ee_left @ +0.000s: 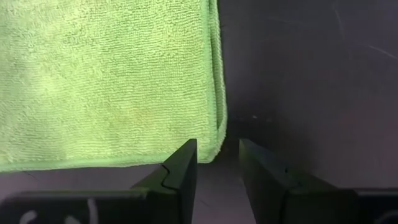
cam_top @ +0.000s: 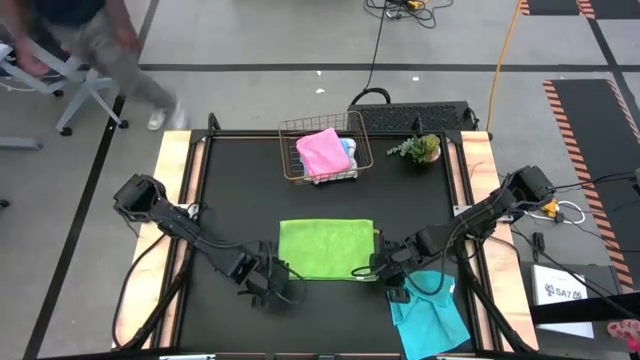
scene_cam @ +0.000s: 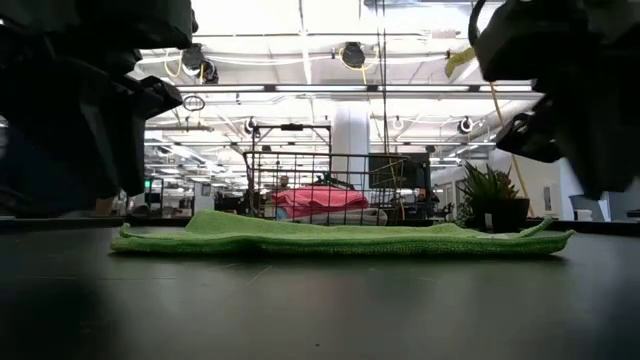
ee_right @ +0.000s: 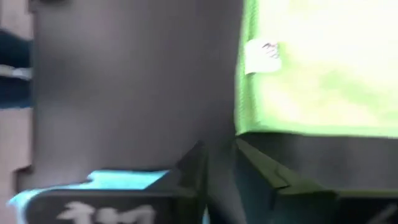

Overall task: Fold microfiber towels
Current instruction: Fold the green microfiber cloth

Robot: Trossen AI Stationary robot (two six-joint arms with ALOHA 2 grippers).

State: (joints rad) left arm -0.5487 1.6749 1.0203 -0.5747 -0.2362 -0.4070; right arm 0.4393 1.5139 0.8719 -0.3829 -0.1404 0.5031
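Black tabletop (scene_cam: 320, 300) carries folded lime towel (scene_cam: 340, 237); both end effectors released; possibly an office behind.

Lime green towel (scene_cam: 340, 238) flat on dark table (scene_cam: 320, 310), wire basket (scene_cam: 325, 190) behind, plant (scene_cam: 492, 198) beside

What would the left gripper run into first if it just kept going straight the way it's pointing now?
Most likely the lime green towel. The left gripper sits open just off the towel's near corner, aimed along its folded edge. One finger lines up with that corner; the other faces bare black table. Depth is hard to judge.
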